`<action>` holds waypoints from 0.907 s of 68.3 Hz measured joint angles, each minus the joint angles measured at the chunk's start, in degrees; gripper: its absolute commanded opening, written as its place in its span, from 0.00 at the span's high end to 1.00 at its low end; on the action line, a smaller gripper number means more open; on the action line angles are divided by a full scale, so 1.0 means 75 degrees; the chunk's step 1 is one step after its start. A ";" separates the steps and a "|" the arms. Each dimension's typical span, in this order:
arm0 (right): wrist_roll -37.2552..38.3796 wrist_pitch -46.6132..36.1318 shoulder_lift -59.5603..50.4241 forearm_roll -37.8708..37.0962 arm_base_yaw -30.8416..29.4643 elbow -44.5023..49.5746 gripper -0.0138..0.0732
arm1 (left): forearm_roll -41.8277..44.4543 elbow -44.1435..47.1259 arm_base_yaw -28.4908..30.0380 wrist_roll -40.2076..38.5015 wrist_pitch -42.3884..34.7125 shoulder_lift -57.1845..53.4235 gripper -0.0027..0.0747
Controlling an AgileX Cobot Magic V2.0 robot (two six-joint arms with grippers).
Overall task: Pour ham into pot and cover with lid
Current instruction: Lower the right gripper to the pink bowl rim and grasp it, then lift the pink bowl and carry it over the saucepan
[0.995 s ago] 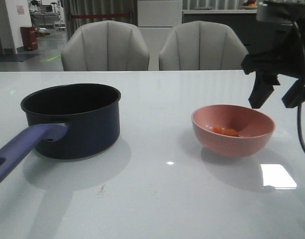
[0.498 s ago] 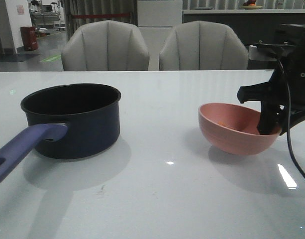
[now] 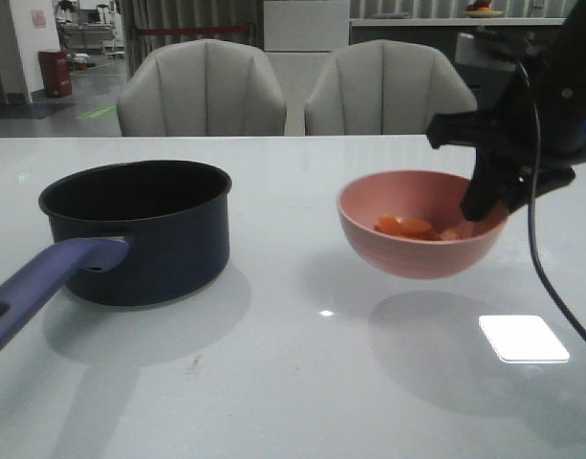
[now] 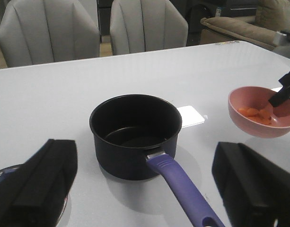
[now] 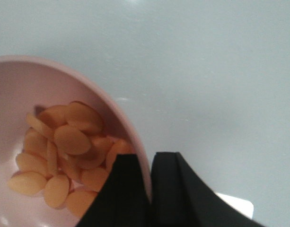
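one gripper, the right [image 3: 486,196], pinches the bowl's [image 3: 417,244] rim, one finger inside, one outside, holding it clear of the tabletop [image 3: 302,382]. ham [image 5: 64,156] lies piled in the bowl. pot [image 3: 140,229] stands well apart from the bowl, empty. left gripper [image 4: 140,189] hangs wide open near the pot, holding nothing.

The pot [image 3: 140,229] handle runs off the front view's edge; the lid [image 4: 3,177] shows only a sliver.
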 measured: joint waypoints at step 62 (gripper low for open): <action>-0.0170 -0.1543 0.2041 -0.1219 0.2979 -0.4294 0.68 | 0.0000 0.0000 0.0000 0.0000 0.0000 0.0000 0.19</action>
